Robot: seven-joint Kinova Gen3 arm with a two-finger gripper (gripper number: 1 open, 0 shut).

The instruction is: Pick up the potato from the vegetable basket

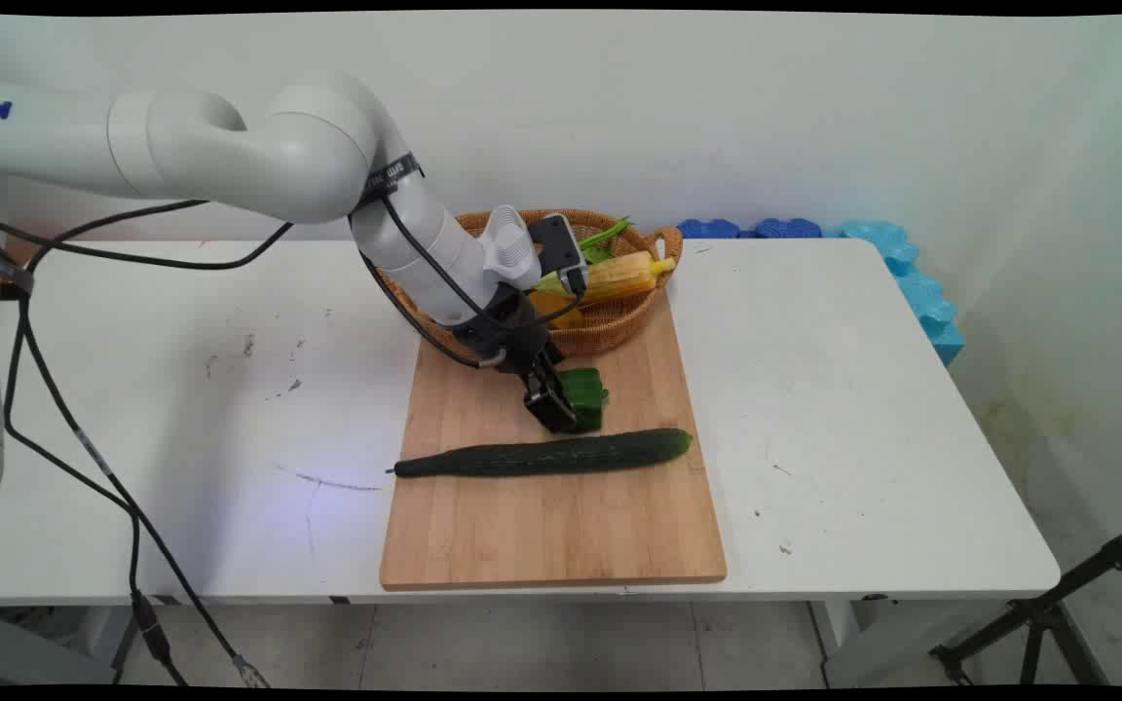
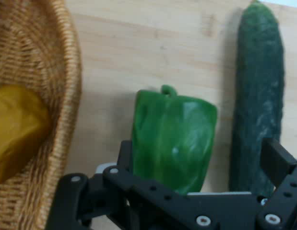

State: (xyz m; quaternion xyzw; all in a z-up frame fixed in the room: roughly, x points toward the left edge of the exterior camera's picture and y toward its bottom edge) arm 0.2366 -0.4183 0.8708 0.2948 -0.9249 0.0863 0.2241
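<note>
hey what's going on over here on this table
A white Kinova arm has its claw down on a wooden cutting board, with its open fingers on either side of a green bell pepper. The left finger is at the pepper's side; the right one stands apart from it, in front of the cucumber lying alongside. A wicker basket holding corn and other vegetables sits at the board's far end.

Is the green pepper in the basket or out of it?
Out. The green pepper lies on the wooden board, between the basket and the cucumber, with the robot's hand around it.
</note>
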